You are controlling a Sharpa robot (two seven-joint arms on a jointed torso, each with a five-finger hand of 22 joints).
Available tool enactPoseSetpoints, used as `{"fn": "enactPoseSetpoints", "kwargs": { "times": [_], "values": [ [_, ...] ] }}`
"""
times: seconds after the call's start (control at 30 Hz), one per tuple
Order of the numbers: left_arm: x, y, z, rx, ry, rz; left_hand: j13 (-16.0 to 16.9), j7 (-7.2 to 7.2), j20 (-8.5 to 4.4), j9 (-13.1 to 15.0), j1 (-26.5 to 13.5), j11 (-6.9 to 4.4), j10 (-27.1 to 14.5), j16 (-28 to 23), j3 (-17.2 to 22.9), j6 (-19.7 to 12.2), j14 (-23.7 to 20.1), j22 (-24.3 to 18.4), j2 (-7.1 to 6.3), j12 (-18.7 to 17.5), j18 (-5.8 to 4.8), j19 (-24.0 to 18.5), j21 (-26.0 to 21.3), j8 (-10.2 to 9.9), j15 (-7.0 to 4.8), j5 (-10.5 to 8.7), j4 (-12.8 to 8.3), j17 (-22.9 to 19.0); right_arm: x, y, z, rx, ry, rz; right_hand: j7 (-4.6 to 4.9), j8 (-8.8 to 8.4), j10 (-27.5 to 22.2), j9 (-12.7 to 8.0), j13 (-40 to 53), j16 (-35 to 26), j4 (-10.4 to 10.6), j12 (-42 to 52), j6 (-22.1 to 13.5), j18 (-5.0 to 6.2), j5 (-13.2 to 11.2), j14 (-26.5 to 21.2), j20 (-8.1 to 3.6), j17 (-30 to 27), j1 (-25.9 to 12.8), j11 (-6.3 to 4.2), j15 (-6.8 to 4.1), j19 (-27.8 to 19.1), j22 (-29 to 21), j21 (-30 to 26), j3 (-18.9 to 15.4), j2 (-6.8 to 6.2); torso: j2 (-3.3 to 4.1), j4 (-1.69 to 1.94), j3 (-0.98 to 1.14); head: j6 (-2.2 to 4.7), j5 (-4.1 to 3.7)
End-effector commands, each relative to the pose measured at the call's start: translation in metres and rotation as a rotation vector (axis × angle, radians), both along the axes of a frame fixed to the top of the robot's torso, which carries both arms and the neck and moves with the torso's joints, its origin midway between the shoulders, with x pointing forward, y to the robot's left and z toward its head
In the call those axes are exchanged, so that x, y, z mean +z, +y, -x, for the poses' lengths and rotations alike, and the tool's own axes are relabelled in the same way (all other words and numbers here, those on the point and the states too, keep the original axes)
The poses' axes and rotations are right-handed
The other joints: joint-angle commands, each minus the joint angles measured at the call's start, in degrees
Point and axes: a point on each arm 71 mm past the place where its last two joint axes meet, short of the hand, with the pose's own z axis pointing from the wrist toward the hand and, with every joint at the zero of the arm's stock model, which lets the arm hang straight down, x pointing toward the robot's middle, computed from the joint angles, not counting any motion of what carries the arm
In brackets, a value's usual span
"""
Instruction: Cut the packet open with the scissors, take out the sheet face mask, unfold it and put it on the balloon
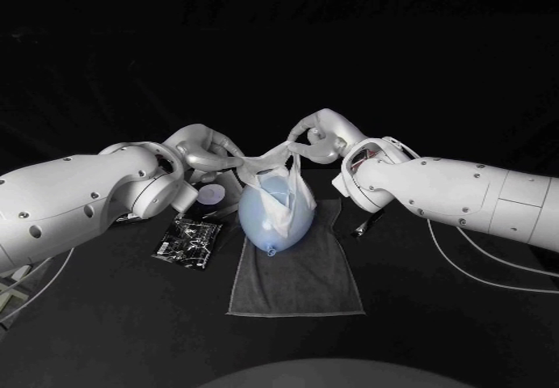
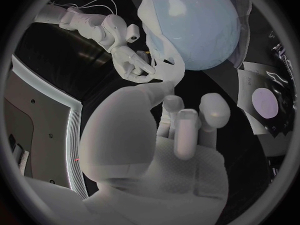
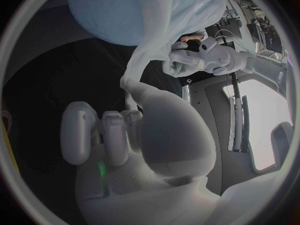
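A pale blue balloon (image 1: 275, 214) lies on a grey towel (image 1: 297, 279) at the table's middle. The white sheet mask (image 1: 271, 171) is draped over the balloon's far end and stretched between my two hands. My left hand (image 1: 210, 153) pinches one upper corner and my right hand (image 1: 317, 136) pinches the other, just beyond the balloon. In the left wrist view my left hand (image 2: 181, 125) holds a mask strip (image 2: 167, 72) leading to the balloon (image 2: 194, 25), with the right hand (image 2: 128, 55) opposite. In the right wrist view my right hand (image 3: 119, 135) holds the mask (image 3: 165, 35) over the balloon (image 3: 106, 12).
The opened black packet (image 1: 189, 241) lies left of the towel, with a small round pale disc (image 1: 211, 194) just behind it. A small dark object (image 1: 360, 230) sits at the towel's right edge, partly under my right arm.
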Motion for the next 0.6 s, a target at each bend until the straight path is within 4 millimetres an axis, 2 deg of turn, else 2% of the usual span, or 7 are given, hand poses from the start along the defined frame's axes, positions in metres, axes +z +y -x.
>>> {"fn": "enactPoseSetpoints", "kwargs": {
  "times": [0.03,0.23,0.43,0.47,0.6],
  "values": [
    [-0.002,0.003,-0.003,0.076,-0.008,-0.017,0.0,0.23,0.34,4.5,-0.4,0.04,-0.5,0.1,-0.2,-0.4,2.6,-0.2,0.27,-0.1,-0.97,0.0,0.1,0.2,0.21,0.39,-0.3,6.6,-0.005,0.001,-0.001,0.001,0.026,0.045,-0.06,0.40,4.0,0.3,13.2,0.2,0.0,-0.3,-0.4,0.79,0.3,6.0,-0.11,15.1,-0.6,0.12,-0.14,0.6,11.2,-0.4,0.4,-0.05,-0.06,-0.01,-0.02,-0.14,0.07],
    [-0.008,0.002,-0.005,0.115,-0.032,-0.042,0.0,0.24,0.35,4.5,-0.4,0.04,-0.5,0.1,-0.2,-0.4,2.7,-0.1,0.30,-0.1,-0.99,0.1,0.1,0.2,0.22,0.39,-0.3,6.8,-0.008,0.000,-0.003,-0.024,-0.003,0.075,-0.05,0.47,4.0,0.3,13.2,0.2,0.0,-0.4,-0.5,0.82,0.3,6.0,-0.10,15.1,-0.7,0.13,-0.12,0.6,11.1,-0.6,0.5,-0.05,-0.05,0.02,-0.01,0.08,0.00],
    [-0.016,0.001,-0.010,0.157,-0.055,-0.059,-0.1,0.25,0.35,4.5,-0.4,0.04,-0.6,0.2,-0.2,-0.5,2.8,0.2,0.34,-0.1,-1.03,0.2,0.2,0.3,0.22,0.38,-0.4,7.0,-0.007,-0.001,-0.004,-0.040,-0.036,0.085,-0.05,0.47,4.0,0.3,13.2,0.2,0.0,-0.4,-0.5,0.80,0.3,6.0,-0.10,15.1,-0.7,0.13,-0.12,0.6,11.2,-0.4,0.5,-0.05,0.00,-0.12,-0.03,0.22,0.09],
    [-0.018,0.001,-0.011,0.168,-0.061,-0.061,-0.1,0.26,0.36,4.6,-0.5,0.05,-0.6,0.2,-0.2,-0.6,2.8,0.4,0.41,-0.1,-1.07,0.4,0.4,0.3,0.22,0.39,-0.4,7.1,-0.007,-0.001,-0.005,-0.044,-0.044,0.083,-0.05,0.50,3.9,0.3,13.1,0.2,0.0,-0.5,-0.5,0.81,0.3,6.0,-0.09,15.1,-0.7,0.13,-0.12,0.6,11.1,-0.5,0.6,-0.05,-0.02,-0.02,-0.03,0.24,0.00],
    [-0.023,0.001,-0.014,0.190,-0.069,-0.062,-0.2,0.26,0.36,4.6,-0.5,0.05,-0.6,0.2,-0.2,-0.6,2.9,0.5,0.45,-0.1,-1.10,0.5,0.4,0.3,0.22,0.39,-0.5,7.2,-0.007,0.000,-0.007,-0.055,-0.060,0.082,-0.05,0.50,3.9,0.3,13.1,0.2,0.0,-0.5,-0.5,0.81,0.3,6.0,-0.09,15.1,-0.7,0.13,-0.12,0.6,11.1,-0.5,0.6,-0.05,0.00,0.00,0.01,0.23,-0.13]
  ]
}}
